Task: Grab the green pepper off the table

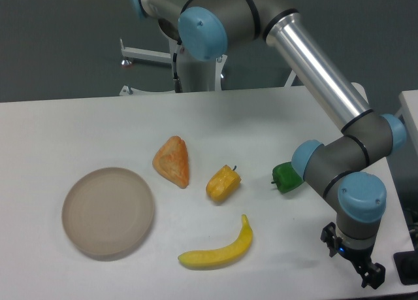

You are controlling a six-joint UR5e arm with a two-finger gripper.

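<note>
The green pepper (285, 177) lies on the white table (65, 130) at the right, its right side partly hidden behind the arm's blue-capped wrist joint. My gripper (369, 275) hangs at the bottom right of the view, near the table's front right corner. It is below and to the right of the pepper and well apart from it. Only a dark part of the gripper shows, and its fingers are too small and dark to tell whether they are open or shut. Nothing shows between them.
A yellow-orange pepper (223, 183) lies left of the green one. An orange wedge-shaped piece (173, 161) lies further left. A banana (219, 251) lies near the front. A round beige plate (108, 212) sits at the left. The arm's silver link (317, 58) crosses above the table's right side.
</note>
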